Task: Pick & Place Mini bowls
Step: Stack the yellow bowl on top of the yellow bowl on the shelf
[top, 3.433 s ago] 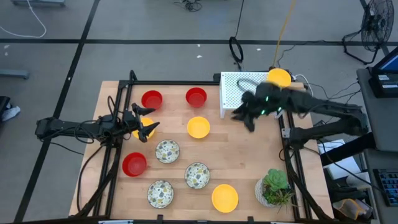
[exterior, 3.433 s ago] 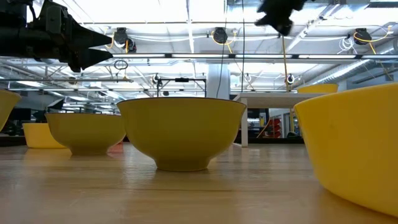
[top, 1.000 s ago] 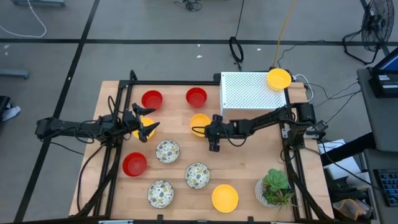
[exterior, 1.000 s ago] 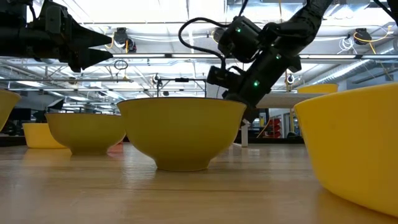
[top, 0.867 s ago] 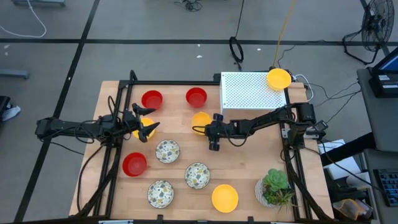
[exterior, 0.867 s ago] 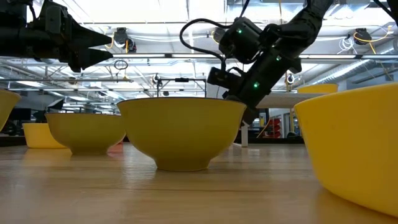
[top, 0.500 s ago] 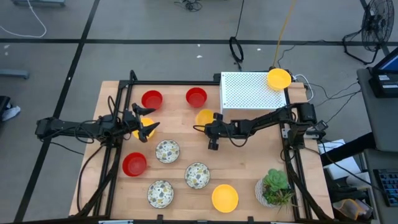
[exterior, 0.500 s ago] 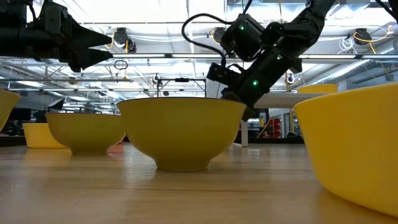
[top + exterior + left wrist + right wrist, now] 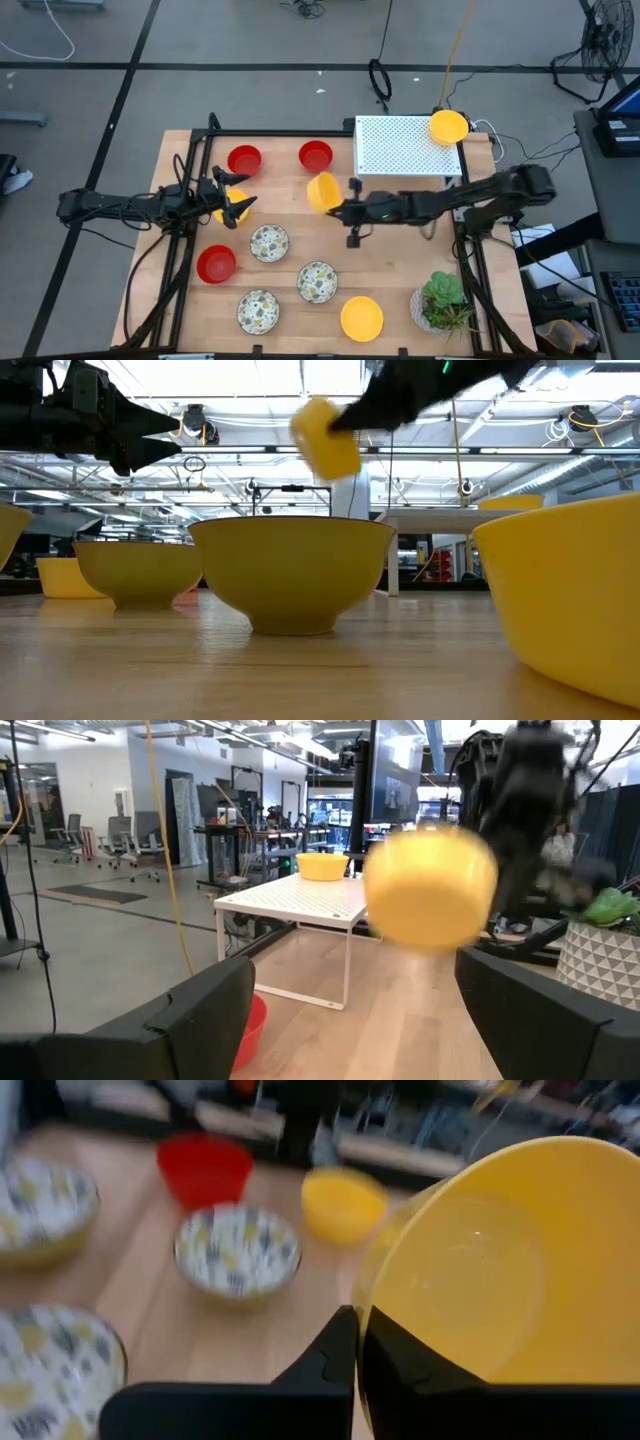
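Note:
My right gripper (image 9: 339, 205) is shut on a yellow mini bowl (image 9: 322, 190) above the middle of the table; in the low view that bowl (image 9: 325, 438) hangs high and tilted. More mini bowls rest on their bases on the table: two red ones (image 9: 244, 160) (image 9: 315, 155) at the far side, a third red one (image 9: 216, 263), three speckled ones (image 9: 268, 242) (image 9: 316, 281) (image 9: 258, 311) and a yellow one (image 9: 361, 318) near the front. My left gripper (image 9: 238, 205) hangs open at the left, over another yellow bowl (image 9: 222, 207). My right gripper pinches the yellow bowl's rim (image 9: 366, 1306), with one finger (image 9: 392, 1355) inside the bowl and the other (image 9: 332, 1348) outside its wall. The fingers reach it about level from the table's right side. The bowl is lifted clear of the table and tipped on its side.
A white perforated rack (image 9: 405, 150) stands at the far right with a yellow bowl (image 9: 449, 126) on its top. A white pot with a green plant (image 9: 440, 300) sits at the near right corner. Black frame rails (image 9: 190, 180) run along both side edges.
My right gripper has taken hold of the yellow bowl's rim and gone up with it. The bowl, which stood on the table, is now lifted clear and tipped onto its side, a little nearer the far edge.

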Available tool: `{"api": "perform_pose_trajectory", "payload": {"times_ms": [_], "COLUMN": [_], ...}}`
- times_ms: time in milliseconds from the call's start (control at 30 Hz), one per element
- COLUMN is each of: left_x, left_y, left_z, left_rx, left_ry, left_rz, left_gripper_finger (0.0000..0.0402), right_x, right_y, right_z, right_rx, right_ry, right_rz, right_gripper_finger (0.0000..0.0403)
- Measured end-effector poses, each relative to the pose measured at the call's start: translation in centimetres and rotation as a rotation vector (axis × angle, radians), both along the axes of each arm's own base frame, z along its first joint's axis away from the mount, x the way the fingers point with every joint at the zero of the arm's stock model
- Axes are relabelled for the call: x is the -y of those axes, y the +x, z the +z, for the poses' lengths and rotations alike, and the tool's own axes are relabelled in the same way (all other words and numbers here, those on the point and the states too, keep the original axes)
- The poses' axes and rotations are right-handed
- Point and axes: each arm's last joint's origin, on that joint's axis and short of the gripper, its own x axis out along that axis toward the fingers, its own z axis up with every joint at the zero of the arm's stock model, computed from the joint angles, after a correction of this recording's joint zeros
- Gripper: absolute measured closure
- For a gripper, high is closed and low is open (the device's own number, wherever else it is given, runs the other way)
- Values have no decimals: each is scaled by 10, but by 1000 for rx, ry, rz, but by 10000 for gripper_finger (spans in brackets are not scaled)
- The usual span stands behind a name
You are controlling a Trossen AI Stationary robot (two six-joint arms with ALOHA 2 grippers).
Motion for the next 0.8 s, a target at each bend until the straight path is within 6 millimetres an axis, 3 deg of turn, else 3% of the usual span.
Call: {"api": "perform_pose_trajectory", "payload": {"times_ms": [133, 300, 467, 600, 800], "left_x": [0, 0, 0, 0, 0], "left_y": [0, 0, 0, 0, 0], "left_z": [0, 0, 0, 0, 0], "left_rx": [0, 0, 0, 0, 0], "left_ry": [0, 0, 0, 0, 0], "left_rz": [0, 0, 0, 0, 0], "left_gripper_finger": [53, 53, 53, 53, 53], "right_x": [13, 38, 63, 83, 113], "right_y": [-33, -76, -110, -131, -155], "right_z": [35, 73, 111, 125, 116], "right_rx": [36, -92, -171, -244, -380], "right_ry": [-19, -85, -14, 29, 91], "right_rz": [-181, -493, -716, -859, -1095], "right_gripper_finger": [402, 402, 403, 403, 403]}}
